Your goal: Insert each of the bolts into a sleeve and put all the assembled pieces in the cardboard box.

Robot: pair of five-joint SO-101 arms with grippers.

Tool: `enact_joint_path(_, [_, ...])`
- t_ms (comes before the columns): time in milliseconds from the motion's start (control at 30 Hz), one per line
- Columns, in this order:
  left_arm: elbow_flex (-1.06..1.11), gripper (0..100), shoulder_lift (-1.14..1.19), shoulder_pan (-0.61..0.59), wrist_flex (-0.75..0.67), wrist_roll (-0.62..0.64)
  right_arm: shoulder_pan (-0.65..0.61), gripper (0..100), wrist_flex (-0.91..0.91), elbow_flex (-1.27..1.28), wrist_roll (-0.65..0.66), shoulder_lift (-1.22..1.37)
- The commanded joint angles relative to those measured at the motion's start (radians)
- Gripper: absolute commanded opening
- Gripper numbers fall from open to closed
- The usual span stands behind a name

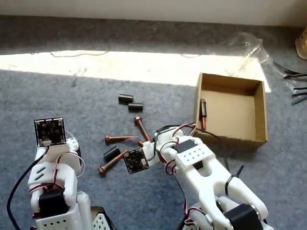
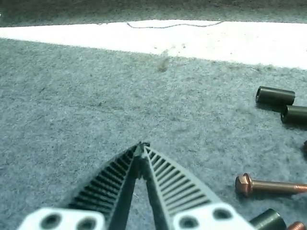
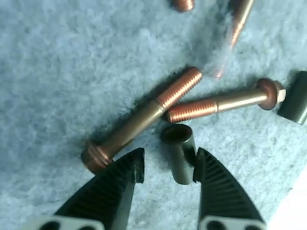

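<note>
Right tool [image 3: 169, 157] open, straddling a sleeve [image 3: 181, 155] on the carpet [image 3: 48, 72]; sleeve looks light, rigid, smooth, probably rolls; pinch mid-barrel; left tool [image 2: 142, 148] closed, empty.

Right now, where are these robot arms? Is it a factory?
Not a factory, more likely a home or hobby workspace. The surface is grey carpet with a sunlit strip across it, and the parts are a plain cardboard box, loose copper bolts and black sleeves.

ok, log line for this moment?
right gripper open around sleeve | left gripper shut over carpet | box holds one assembled piece
</note>
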Motion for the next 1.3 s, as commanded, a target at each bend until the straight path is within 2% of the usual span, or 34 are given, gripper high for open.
enact_joint_path(0, [-0.004, 1, -0.012, -0.005, -0.017, -0.005, -0.012, 15.6, -0.050, -0.030, -0.025, 0.019])
enact_joint_path(100, [0.007, 1, -0.012, -0.005, -0.020, -0.005, -0.010, 15.6, -0.062, -0.097, -0.089, 0.111])
enact_joint_path(400, [0.042, 1, -0.012, -0.005, -0.072, -0.005, -0.007, 14.7, -0.067, -0.148, -0.101, 0.226])
enact_joint_path(500, [0.042, 1, -0.012, -0.005, -0.072, -0.005, 0.001, 8.1, -0.067, -0.150, -0.115, 0.226])
enact_joint_path(600, [0.042, 1, -0.012, -0.005, -0.072, -0.005, 0.013, 0.5, -0.067, -0.153, -0.235, 0.226])
enact_joint_path(867, [0.042, 1, -0.012, -0.005, -0.072, -0.005, 0.056, 0.5, -0.068, -0.225, -0.454, 0.228])
enact_joint_path(1133, [0.042, 1, -0.012, -0.005, -0.071, -0.005, 0.073, 0.5, -0.058, -0.309, -0.868, 0.232])
enact_joint_path(1267, [0.053, 1, -0.012, -0.005, -0.072, -0.005, 0.105, 0.5, 0.113, -0.403, -1.014, 0.234])
